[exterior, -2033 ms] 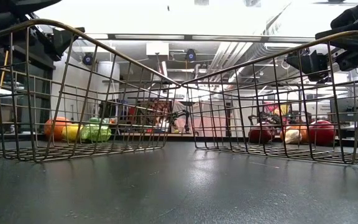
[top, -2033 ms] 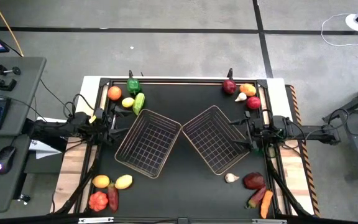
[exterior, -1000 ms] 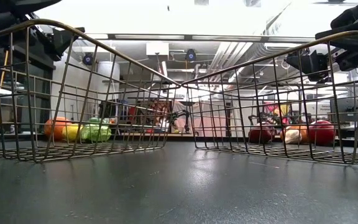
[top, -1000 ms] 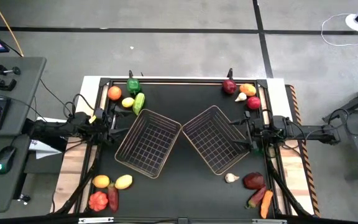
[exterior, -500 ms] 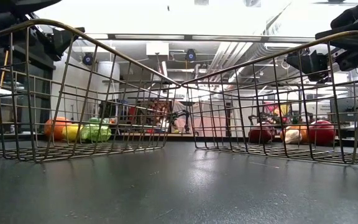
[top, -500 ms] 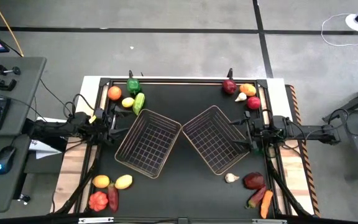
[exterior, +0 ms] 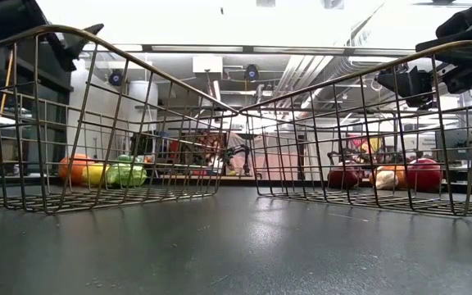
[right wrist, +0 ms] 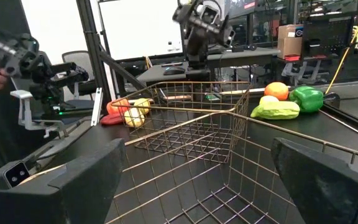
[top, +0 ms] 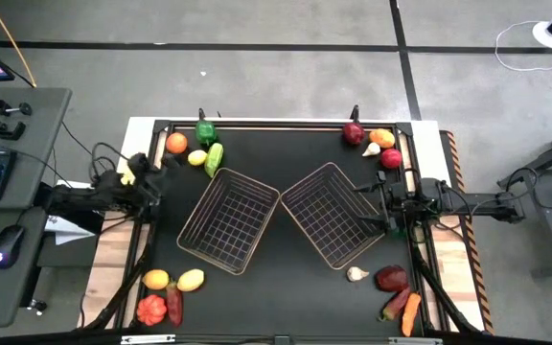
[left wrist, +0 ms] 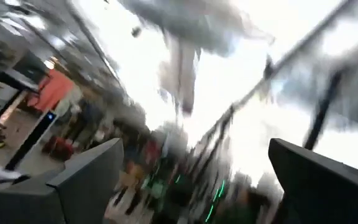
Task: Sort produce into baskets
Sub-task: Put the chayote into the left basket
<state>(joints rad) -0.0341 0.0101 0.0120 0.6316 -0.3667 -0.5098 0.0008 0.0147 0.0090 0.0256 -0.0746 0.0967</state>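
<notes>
Two copper wire baskets stand on the black table, the left basket (top: 229,220) and the right basket (top: 331,214), both with nothing in them. Produce lies in four groups on the mat: far left (top: 199,149), far right (top: 374,144), near left (top: 169,292) and near right (top: 389,287). My left gripper (top: 153,167) is open and empty, off the left basket's far-left side, near the table's left edge. My right gripper (top: 379,206) is open and empty over the right basket's right rim (right wrist: 229,112).
Black frame rails run along the table's edges (top: 276,125). A desk with a keyboard and mouse (top: 8,240) stands left of the table. The mat between the two baskets and toward the near edge (top: 276,297) is bare.
My left gripper has drawn back quickly from the left basket toward the table's left edge and tipped upward. The right arm, the baskets and the produce have kept still.
</notes>
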